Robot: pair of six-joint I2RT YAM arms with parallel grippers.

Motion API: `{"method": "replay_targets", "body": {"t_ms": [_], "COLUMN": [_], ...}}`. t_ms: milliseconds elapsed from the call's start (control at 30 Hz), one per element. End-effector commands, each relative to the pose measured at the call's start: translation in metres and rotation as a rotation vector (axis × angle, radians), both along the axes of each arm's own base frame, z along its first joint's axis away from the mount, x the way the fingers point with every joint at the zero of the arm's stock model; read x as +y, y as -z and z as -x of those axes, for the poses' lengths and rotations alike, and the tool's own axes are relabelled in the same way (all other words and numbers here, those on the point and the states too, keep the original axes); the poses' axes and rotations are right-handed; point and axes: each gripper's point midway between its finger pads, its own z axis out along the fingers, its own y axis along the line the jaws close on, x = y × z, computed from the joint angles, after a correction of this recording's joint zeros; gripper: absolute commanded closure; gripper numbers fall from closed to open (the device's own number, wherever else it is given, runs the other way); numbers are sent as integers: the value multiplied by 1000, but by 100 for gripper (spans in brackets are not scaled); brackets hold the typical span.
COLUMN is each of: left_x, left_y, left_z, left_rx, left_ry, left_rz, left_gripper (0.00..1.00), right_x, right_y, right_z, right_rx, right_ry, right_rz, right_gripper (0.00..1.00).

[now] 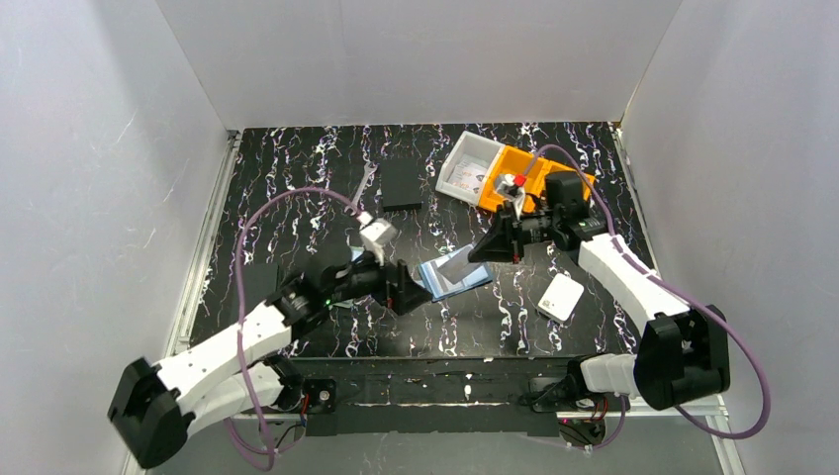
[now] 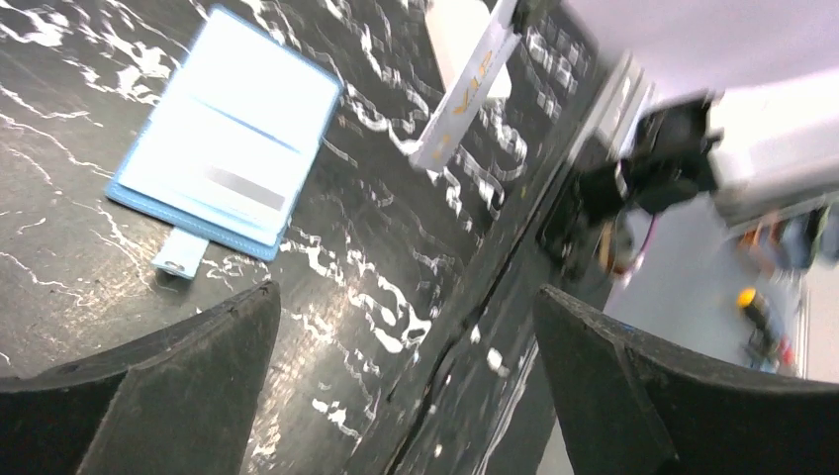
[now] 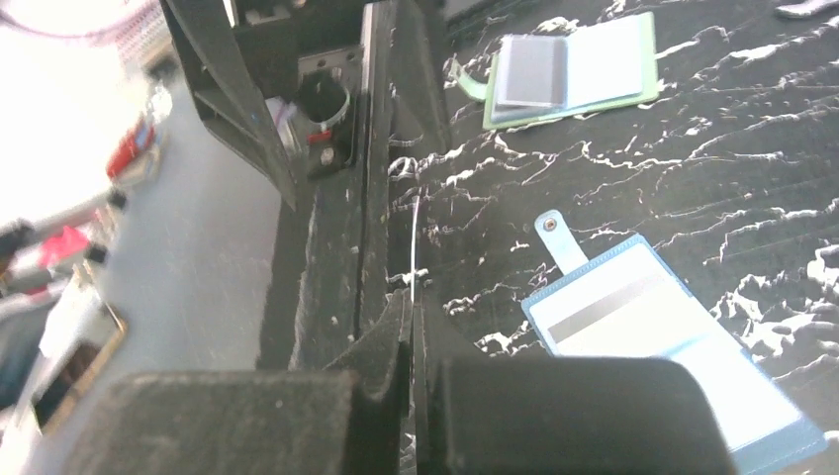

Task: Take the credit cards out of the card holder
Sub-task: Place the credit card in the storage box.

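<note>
**One card out and pinched by its edge; holder lies unguarded**

The right end effector is clenched on a single credit card, seen edge-on in its own wrist view and lifted clear of the table. The blue card holder lies open and flat near the middle of the table, its snap tab pointing outward and pale panels showing in its pockets. The left end effector is released and holds nothing; it hangs just beside the holder without touching it.

The main risk, as I judge it, is the grip on the card. Only a narrow strip near one edge sits between the fingers, so a quick swing toward a drop-off spot could make the card pivot or slip out.

The second risk concerns the holder. Nothing pins it down, so if more cards remain in the clear pockets, pulling on one would likely drag the whole wallet along. Whether any do remain I cannot tell from the glare.

A green wallet lies nearby, under the left arm, and could be mistaken for the target.
</note>
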Motion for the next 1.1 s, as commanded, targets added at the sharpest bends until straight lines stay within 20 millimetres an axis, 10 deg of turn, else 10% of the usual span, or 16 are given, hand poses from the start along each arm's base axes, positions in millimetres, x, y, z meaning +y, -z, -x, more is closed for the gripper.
{"method": "replay_targets", "body": {"t_ms": [0, 267, 700, 1067], "left_x": [15, 2, -24, -56], "left_y": [-47, -47, -55, -63], "left_z": [-30, -38, -76, -88], "left_rx": [-31, 158, 287, 327], "left_ry": [-293, -337, -407, -300], "left_rz": [367, 576, 697, 787], "left_gripper": [2, 2, 2, 32], "right_x": [-6, -3, -4, -4], "right_y": [-37, -34, -24, -20], "right_z": [-18, -66, -71, -70], "right_rx": [94, 448, 699, 715], "right_ry": [99, 399, 504, 507], "right_rz": [-98, -111, -162, -161], "right_gripper": [99, 99, 99, 99]}}
